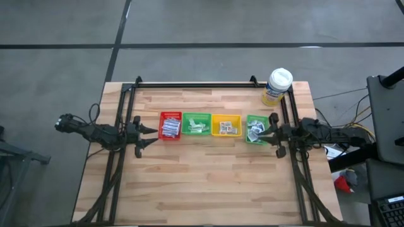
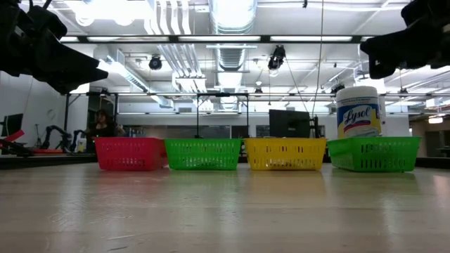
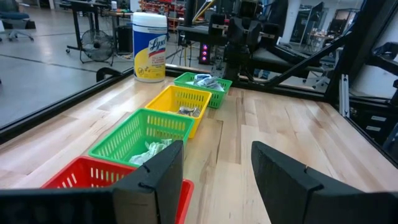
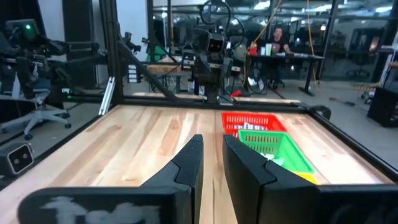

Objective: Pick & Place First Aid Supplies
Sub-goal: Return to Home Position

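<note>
The first aid supplies lie as small packets inside four trays set in a row across the table: a red tray, a green tray, a yellow tray and a second green tray. My left gripper hovers level beside the red tray's left side, open, with nothing between its fingers. My right gripper hovers level at the second green tray's right side. Its fingers stand a narrow gap apart around nothing. In the low view both arms hang clear above the tabletop.
A white-lidded, yellow-labelled tub stands at the far right corner, behind the second green tray. A black frame rail runs along the table's far edge, and each arm's frame rails run down the table's sides. Bare wood fills the near half.
</note>
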Motion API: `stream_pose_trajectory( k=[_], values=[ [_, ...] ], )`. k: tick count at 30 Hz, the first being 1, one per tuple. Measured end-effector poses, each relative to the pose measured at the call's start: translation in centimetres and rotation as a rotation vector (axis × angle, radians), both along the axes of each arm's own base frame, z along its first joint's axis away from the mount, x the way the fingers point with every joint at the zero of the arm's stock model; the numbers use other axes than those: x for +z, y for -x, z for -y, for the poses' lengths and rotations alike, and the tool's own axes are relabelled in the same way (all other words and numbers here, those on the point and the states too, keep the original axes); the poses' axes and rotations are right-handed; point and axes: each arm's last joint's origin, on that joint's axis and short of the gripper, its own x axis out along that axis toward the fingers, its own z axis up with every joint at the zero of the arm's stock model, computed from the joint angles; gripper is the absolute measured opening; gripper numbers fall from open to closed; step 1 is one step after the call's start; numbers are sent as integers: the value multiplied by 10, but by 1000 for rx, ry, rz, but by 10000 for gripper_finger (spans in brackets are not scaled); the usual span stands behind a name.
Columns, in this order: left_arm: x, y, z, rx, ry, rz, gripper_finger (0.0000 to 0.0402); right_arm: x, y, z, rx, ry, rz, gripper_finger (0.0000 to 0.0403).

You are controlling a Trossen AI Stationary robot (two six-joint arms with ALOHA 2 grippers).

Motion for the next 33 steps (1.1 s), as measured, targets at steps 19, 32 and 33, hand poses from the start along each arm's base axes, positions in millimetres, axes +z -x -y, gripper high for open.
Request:
stream_pose_trajectory(
  k=[19,32,33],
  values=[
    [0,0,0,0,0,0,188,-19,-4,0,0,-170,-38,56],
    [0,0,0,0,0,0,188,-19,-4,0,-1,-166,-37,56],
    [0,0,0,0,0,0,188,-19,-4,0,-1,-166,-37,56]
  ],
)
